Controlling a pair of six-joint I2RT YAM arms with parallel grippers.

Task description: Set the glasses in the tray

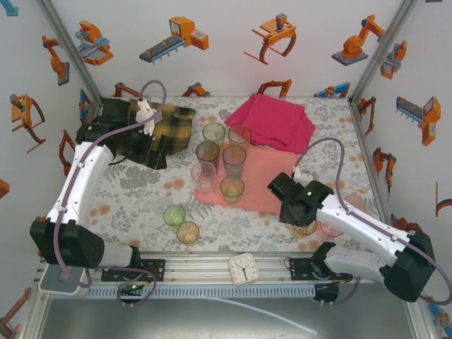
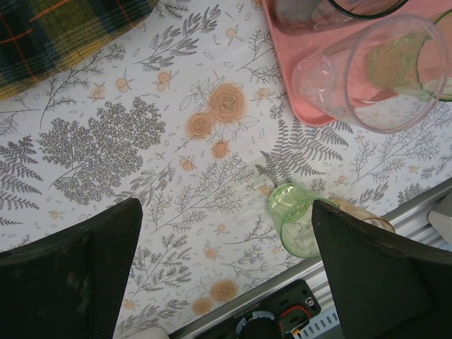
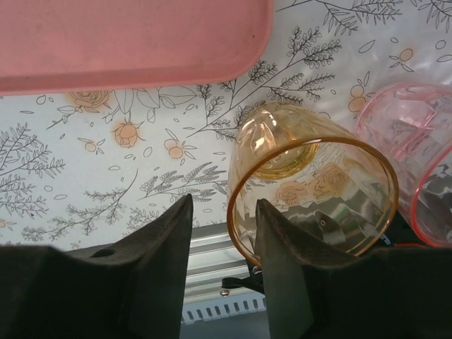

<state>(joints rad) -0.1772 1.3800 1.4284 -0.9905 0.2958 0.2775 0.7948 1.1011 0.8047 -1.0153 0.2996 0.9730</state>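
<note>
The job looked roughly half done. In the top view four tumblers stood plainly on the salmon-pink tray (image 1: 272,180): a dark grey glass (image 1: 207,154), a purplish-grey glass (image 1: 234,159), a clear glass (image 1: 203,176) at the tray's near left corner, and a green glass (image 1: 232,188). An olive-tinted glass (image 1: 213,133) and a brownish-pink glass (image 1: 239,135) stood at the tray's far edge, but whether on it or just behind it on the table (image 1: 134,191) could not be told. At least four were left on the floral table. A light green glass (image 1: 174,215) and an orange glass (image 1: 188,232) stood close together at the front left. An amber glass (image 3: 311,191) and a pink glass (image 3: 417,155) stood side by side at the front right, near the tray's near edge. The right gripper (image 3: 224,205) was at the amber glass, its jaws partly open and straddling the rim. One finger was outside the wall and the other appeared to sit inside the mouth. A gap showed on the outer side, so I judged nothing was clamped yet. The left gripper (image 2: 226,205) hung wide open and empty over bare table, near the plaid cloth (image 2: 56,35). From above, the right arm covered most of the amber glass. A pale pink round shape (image 1: 357,205) past its forearm might have been another tumbler, but this was too hidden to say. The pink glass was cut off at the right wrist view's edge.
</note>
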